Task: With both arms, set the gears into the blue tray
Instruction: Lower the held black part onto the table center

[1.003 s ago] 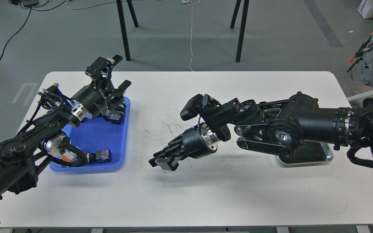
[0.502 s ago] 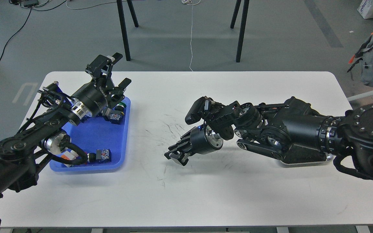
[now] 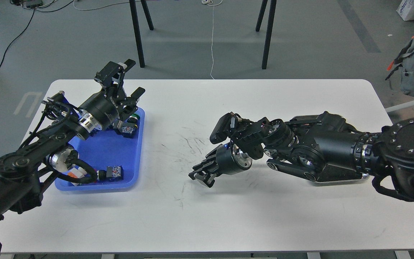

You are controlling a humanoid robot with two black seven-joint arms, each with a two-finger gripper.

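Observation:
The blue tray (image 3: 110,153) lies at the table's left side. No gears show anywhere; they are hidden or too small to make out. My left gripper (image 3: 135,78) hovers over the tray's far right corner, open, with nothing between its fingers. My right gripper (image 3: 202,177) hangs low over the middle of the table, pointing left and down towards the tray. Its dark fingers sit close together, and I cannot tell whether they hold anything.
Push-button switches (image 3: 128,127) lie at the tray's far right, with another switch (image 3: 115,172) near its front edge. A silver metal tray (image 3: 358,177) sits mostly hidden under my right arm. Chair legs stand beyond the table's far edge.
My right gripper has drawn back to the right, away from the blue tray, with the arm folding lower over the silver tray. My left gripper has barely moved.

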